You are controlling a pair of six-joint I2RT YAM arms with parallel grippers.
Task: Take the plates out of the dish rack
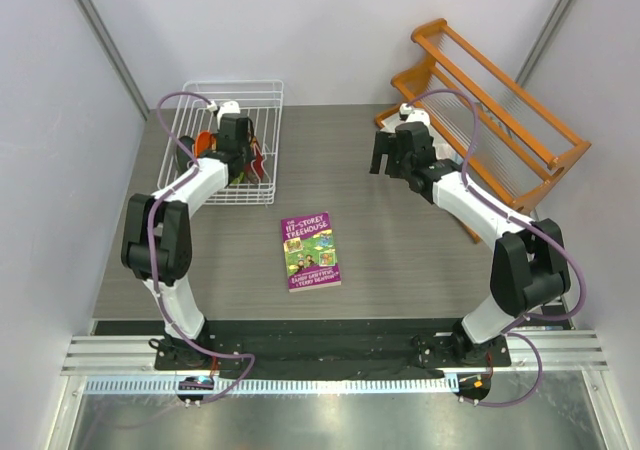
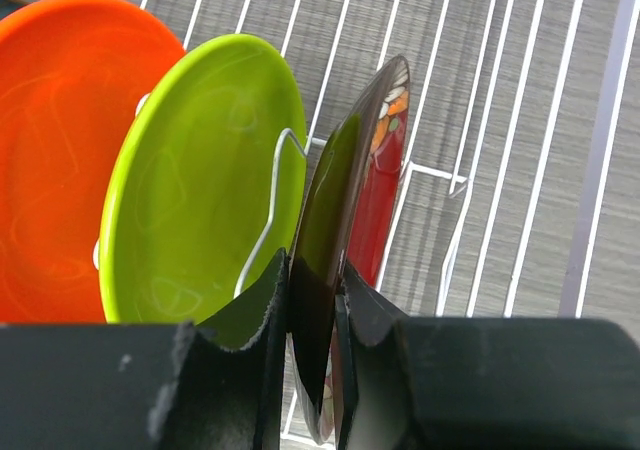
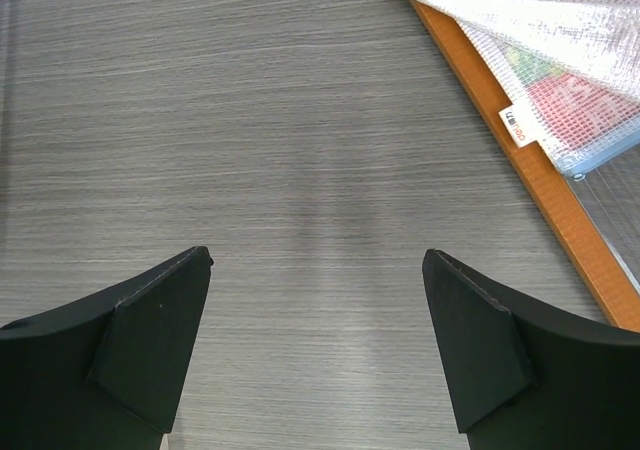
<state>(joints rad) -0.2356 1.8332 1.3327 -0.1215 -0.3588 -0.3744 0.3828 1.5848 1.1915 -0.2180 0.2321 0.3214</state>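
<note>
Standing on edge between the tines of one white wire dish rack (image 1: 270, 120) at the table's (image 3: 300, 120) far left, four plates show in the left wrist view: one dark plate, one orange plate (image 2: 60, 150), one lime green plate (image 2: 200, 180) and one dark red plate (image 2: 375, 190) with a floral face and a glossy dark back. The left gripper (image 2: 312, 270) pinches the dark red plate's rim, one finger on each face. The right gripper (image 3: 318, 270) hangs spread wide, holding nothing, above the grey table near one orange wooden rack (image 1: 490, 90); one book (image 1: 309, 252) lies between the arms.

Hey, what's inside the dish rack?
The rack holds a dark plate, an orange plate, a green plate and a red plate, all standing on edge. The left claw is shut on the red one. From above, the arm covers much of the rack, so more plates may be hidden.
</note>
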